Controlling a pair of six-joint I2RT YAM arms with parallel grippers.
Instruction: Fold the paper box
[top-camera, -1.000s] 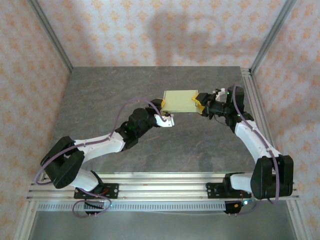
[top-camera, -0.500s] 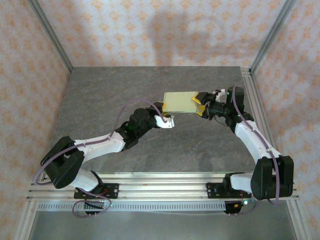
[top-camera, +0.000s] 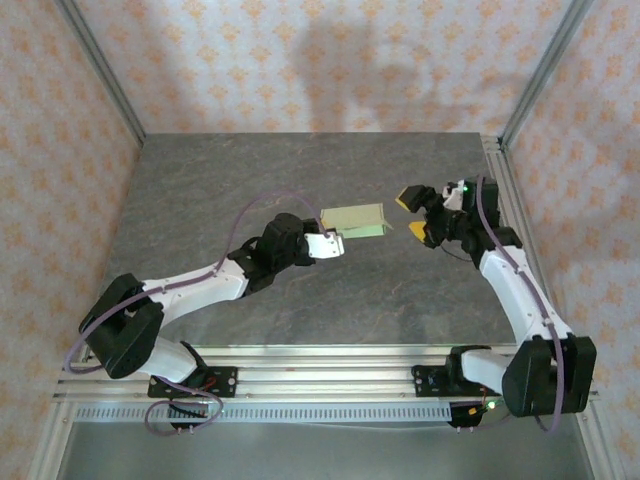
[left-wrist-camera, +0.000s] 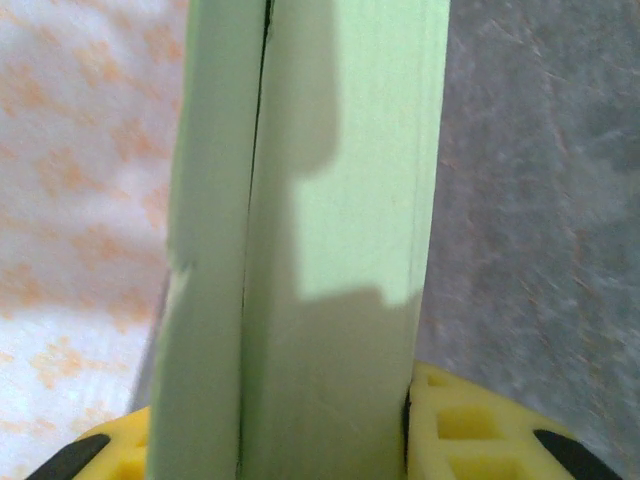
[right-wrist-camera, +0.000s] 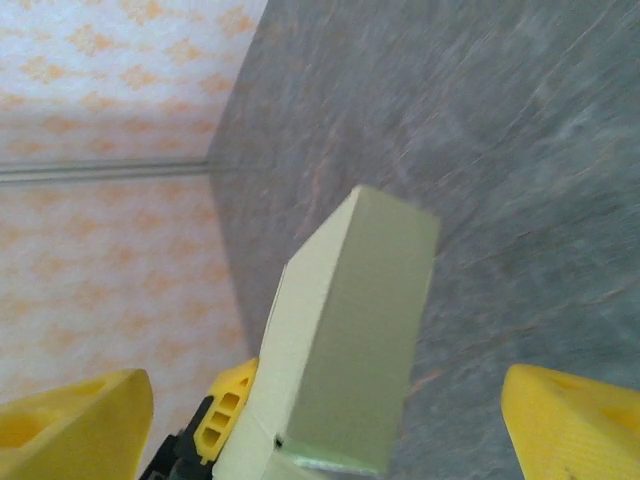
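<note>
— While the left fingers (left-wrist-camera: 470, 435) clamp the paper box (top-camera: 354, 220) by its left end, why is it held on edge?
— Probably so its free end faces the other arm; a seam line runs along it in the left wrist view.
— And the right fingers (right-wrist-camera: 570, 415)?
— Spread wide, holding nothing, just right of the box with a gap between. They look well placed to press that end.
— Does it rest on the counter (top-camera: 200, 200)?
— Hard to say from above; it seems slightly lifted, right of the middle.
</note>
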